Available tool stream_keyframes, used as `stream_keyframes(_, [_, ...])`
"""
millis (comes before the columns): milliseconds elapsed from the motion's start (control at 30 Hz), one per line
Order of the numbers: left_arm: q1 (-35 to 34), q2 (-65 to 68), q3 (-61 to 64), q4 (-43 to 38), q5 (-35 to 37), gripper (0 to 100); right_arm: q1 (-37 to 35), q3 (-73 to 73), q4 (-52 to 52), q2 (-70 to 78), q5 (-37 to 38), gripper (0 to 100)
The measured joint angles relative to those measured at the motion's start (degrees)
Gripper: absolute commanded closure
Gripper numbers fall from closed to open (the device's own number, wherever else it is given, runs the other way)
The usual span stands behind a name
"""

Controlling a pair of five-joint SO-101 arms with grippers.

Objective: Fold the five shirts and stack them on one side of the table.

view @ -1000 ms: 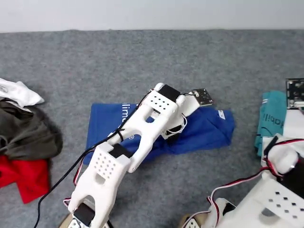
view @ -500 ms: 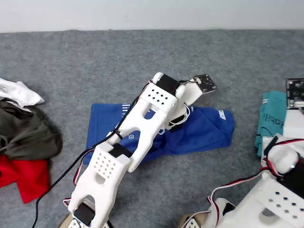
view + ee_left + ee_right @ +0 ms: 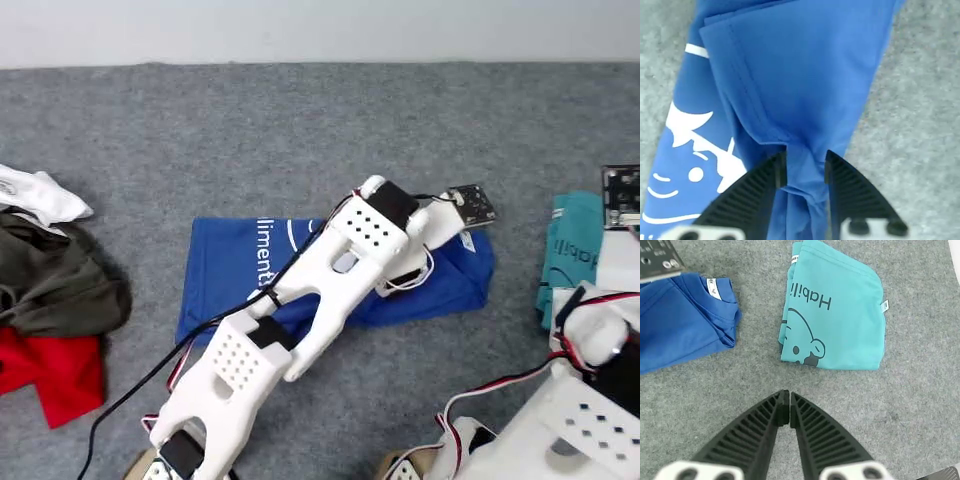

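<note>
Blue cotton shirt (image 3: 235, 270) lies half-folded at the centre of the table (image 3: 420, 130), a bunched fold pinched in the left gripper (image 3: 801, 167); it should pull low so edges align. The right gripper (image 3: 786, 407), closed and empty, hangs by the folded teal shirt (image 3: 835, 325) at the right edge

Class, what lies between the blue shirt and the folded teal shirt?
Bare grey carpeted table separates the blue fabric shirt from the folded teal fabric shirt, in the right wrist view.

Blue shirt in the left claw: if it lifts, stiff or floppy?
Likely floppy: the blue shirt bunches into folds where the left claw pinches it. Probably light, thin cloth. It may drag on the fuzzy grey table cover.
</note>
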Motion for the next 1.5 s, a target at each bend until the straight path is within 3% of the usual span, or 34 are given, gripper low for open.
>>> stream_keyframes(333, [-8.18,7.21,0.0,-1.76,0.35,87,0.0,0.0,0.0,0.0,0.0,98.9])
stream_keyframes(767, [-8.7,9.32,-6.86,-0.09,0.35,87,0.0,0.0,0.0,0.0,0.0,98.9])
stream_keyframes(1100, [-10.29,-4.31,-0.35,0.18,4.13,87,0.0,0.0,0.0,0.0,0.0,98.9])
stream_keyframes(1300, [-18.9,-16.62,12.57,0.18,8.26,85,0.0,0.0,0.0,0.0,0.0,98.9])
stream_keyframes(1500, [-34.64,-26.81,24.7,0.18,9.14,75,0.0,0.0,0.0,0.0,0.0,98.9])
